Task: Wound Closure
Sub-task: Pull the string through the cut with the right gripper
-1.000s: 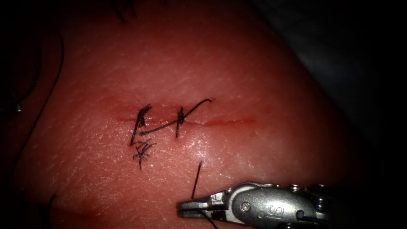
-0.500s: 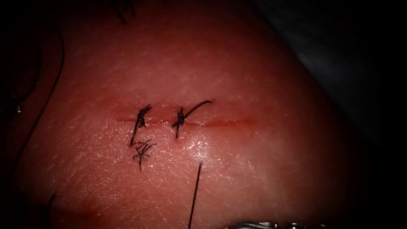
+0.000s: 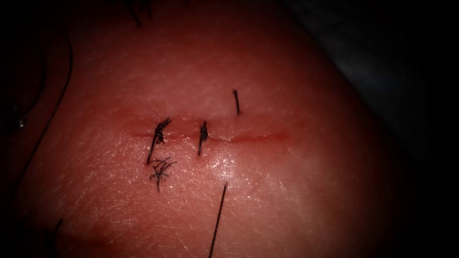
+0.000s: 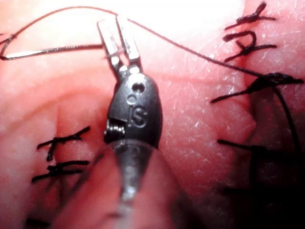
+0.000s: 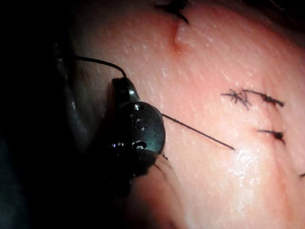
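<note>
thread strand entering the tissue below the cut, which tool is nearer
Right. That strand runs up to the right tool; the left tool lies at another stretch of thread, among other stitches.

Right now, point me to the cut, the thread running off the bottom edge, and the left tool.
cut (image 3: 258, 138), endoscope view, on its open red stretch right of the stitches.
thread (image 3: 217, 220), endoscope view, midway along the taut strand.
left tool (image 4: 119, 36), left wrist view, between its jaw tips, at the thread.

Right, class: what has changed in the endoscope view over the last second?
The right tool, shut on the thread, withdrew downward, drawing the slack off the cut; a short tail remains above it. The two knotted stitches stayed put.
</note>
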`<state>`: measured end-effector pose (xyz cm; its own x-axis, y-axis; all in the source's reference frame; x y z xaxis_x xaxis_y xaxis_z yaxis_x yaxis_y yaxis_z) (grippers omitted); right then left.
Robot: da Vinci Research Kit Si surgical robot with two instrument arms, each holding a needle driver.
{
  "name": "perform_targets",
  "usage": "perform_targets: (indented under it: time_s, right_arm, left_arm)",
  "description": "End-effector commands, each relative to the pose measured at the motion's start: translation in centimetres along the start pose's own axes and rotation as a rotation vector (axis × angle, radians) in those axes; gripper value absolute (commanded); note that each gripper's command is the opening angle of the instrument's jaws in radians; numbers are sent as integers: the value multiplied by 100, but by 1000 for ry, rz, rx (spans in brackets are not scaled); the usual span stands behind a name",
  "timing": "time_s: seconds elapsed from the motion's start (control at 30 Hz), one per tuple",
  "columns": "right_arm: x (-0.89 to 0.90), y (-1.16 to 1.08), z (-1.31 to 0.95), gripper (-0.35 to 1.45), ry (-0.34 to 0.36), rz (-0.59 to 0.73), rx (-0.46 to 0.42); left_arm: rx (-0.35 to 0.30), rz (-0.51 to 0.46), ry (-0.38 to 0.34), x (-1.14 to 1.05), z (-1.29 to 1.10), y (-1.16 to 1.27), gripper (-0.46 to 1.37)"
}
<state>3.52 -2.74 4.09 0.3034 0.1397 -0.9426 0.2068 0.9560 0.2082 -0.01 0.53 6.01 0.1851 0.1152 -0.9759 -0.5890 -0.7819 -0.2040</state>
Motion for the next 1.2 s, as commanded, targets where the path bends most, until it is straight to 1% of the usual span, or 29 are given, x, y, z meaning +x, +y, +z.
perform_targets:
  time_s: [0.03,0.07,0.1,0.13,0.17,0.2,0.23,0.33,0.43,0.47,0.5,0.57,0.6,0.73,0.87,0.93,1.0,1.03,1.1,1.13,1.17,1.2]
  right_arm:
    - [0,1,0,-35,0,2,-5]
    - [0,4,-1,6,-6,5,-11]
    - [0,6,-2,56,-10,7,-32]
    - [0,9,-4,107,-26,12,-74]
    - [-1,13,-8,131,-46,20,-127]
    - [-1,13,-8,131,-46,20,-127]
    - [-3,19,-17,137,-56,36,-156]
    - [-6,29,-34,136,-75,56,-181]
    - [-13,48,-66,131,-98,85,-209]
    - [-15,52,-71,131,-102,90,-213]
    - [-18,59,-83,131,-110,103,-223]
    - [-21,68,-97,132,-121,118,-235]
    - [-25,76,-109,132,-133,120,-245]
    - [-33,94,-139,133,-164,129,-270]
    - [-39,107,-161,128,-184,148,-295]
    - [-42,116,-169,125,-180,165,-327]
    - [-45,123,-172,122,-154,264,-363]
    - [-47,128,-172,118,-125,378,-395]
    - [-50,134,-170,114,-85,490,-432]
    - [-52,137,-167,112,-47,581,-462]
    - [-53,139,-164,109,-24,645,-480]
    - [-54,143,-158,104,6,745,-499]
  left_arm:
    - [-10,0,0,0,0,0,-35]
    - [-10,0,0,0,0,0,-35]
    - [-10,0,0,0,0,0,-35]
    - [-10,0,0,0,0,0,-35]
    - [-10,0,0,0,0,0,-35]
    - [-10,0,0,0,0,0,-35]
    - [-10,0,0,0,0,0,-35]
    - [-12,0,-2,0,0,0,-35]
    - [-12,0,-2,0,0,0,-35]
    - [-12,0,-2,0,0,0,-35]
    - [-12,0,-2,0,0,0,-35]
    - [-12,0,-2,0,0,0,-35]
    - [-12,0,-2,0,0,0,-35]
    - [-12,0,-2,-1,0,-1,-35]
    - [-12,0,-2,-1,0,-1,-35]
    - [-12,0,-2,-1,0,0,-35]
    - [-12,0,-1,-1,0,0,-35]
    - [-12,0,-2,-1,1,0,-35]
    - [-11,0,-2,-1,1,0,-35]
    - [-13,1,-4,-1,1,1,-35]
    - [-13,1,-3,-1,1,1,-35]
    - [-13,1,-3,-2,2,1,-35]
